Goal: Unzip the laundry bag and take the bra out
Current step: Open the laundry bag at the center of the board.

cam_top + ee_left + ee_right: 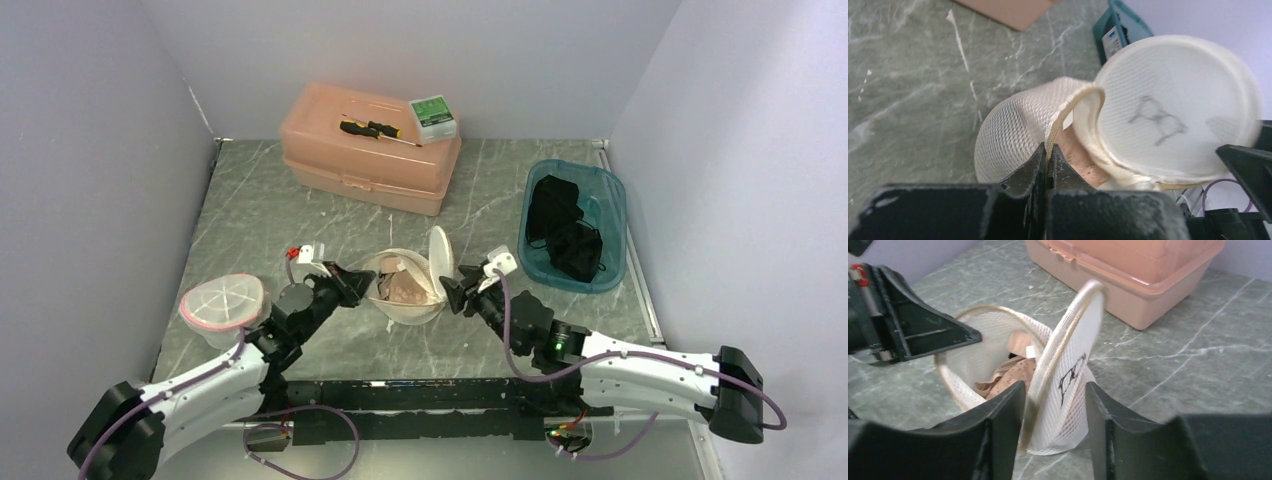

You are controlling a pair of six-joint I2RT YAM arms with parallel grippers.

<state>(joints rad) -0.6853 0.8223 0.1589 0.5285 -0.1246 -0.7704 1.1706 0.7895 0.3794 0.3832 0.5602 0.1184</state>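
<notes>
Top external view: a grey marbled table (250, 200) carries a pink toolbox (350, 165) at the back. A teal bin (612, 195) with black fabric (565, 230) in it sits at the right. In the middle of the table, between the two arms, is the white mesh laundry bag (412, 316). It is unzipped, and its round lid (440, 255) is tipped up on edge at the bag's right side. A second, closed mesh bag with a pink rim (222, 305) lies at the left, beside the left arm. The beige bra (405, 287) lies inside the open bag, below its rim. The left gripper (1047, 155) has its jaws pinched tight on the bag's zip edge on the left side. The right gripper (1055, 400) has its jaws parted on either side of the upright lid, with a gap showing at one finger, so it is not clamping it. A black and yellow screwdriver (372, 129) and a small green box (433, 115) rest on the toolbox.
</notes>
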